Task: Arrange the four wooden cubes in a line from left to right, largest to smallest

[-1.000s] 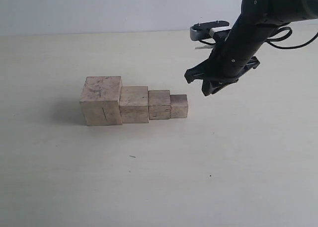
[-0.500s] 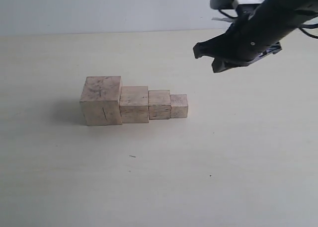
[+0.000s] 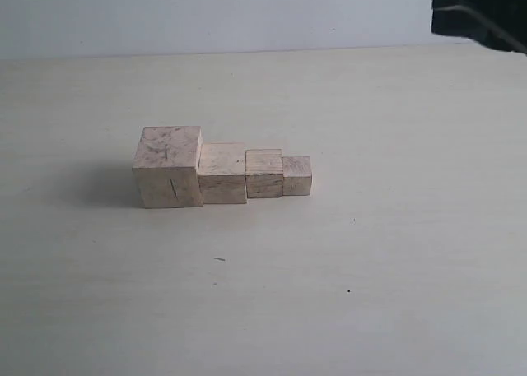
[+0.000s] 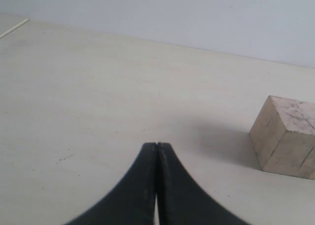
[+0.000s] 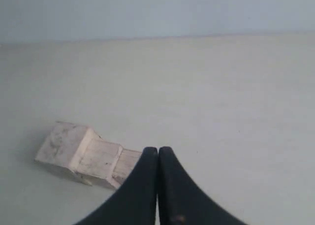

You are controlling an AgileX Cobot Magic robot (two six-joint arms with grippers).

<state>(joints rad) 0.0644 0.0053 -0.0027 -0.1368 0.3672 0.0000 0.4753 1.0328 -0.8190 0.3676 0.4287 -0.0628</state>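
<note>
Four wooden cubes stand touching in a row on the table: the largest cube (image 3: 169, 166) at the left, then the second cube (image 3: 222, 172), the third cube (image 3: 264, 173) and the smallest cube (image 3: 297, 175) at the right. The left wrist view catches the largest cube (image 4: 287, 136) off to one side of my left gripper (image 4: 156, 145), which is shut and empty. My right gripper (image 5: 158, 149) is also shut with nothing in it, well above and away from the row of cubes (image 5: 86, 155). Only a dark piece of the right arm (image 3: 482, 14) shows at the exterior view's top right corner.
The pale table (image 3: 370, 269) stretches bare round the row, with a few tiny dark specks (image 3: 219, 259) in front. A light wall (image 3: 206, 14) rises behind the table's far edge.
The right arm has lifted and pulled away to the upper right, almost leaving the exterior view. The four cubes have not moved.
</note>
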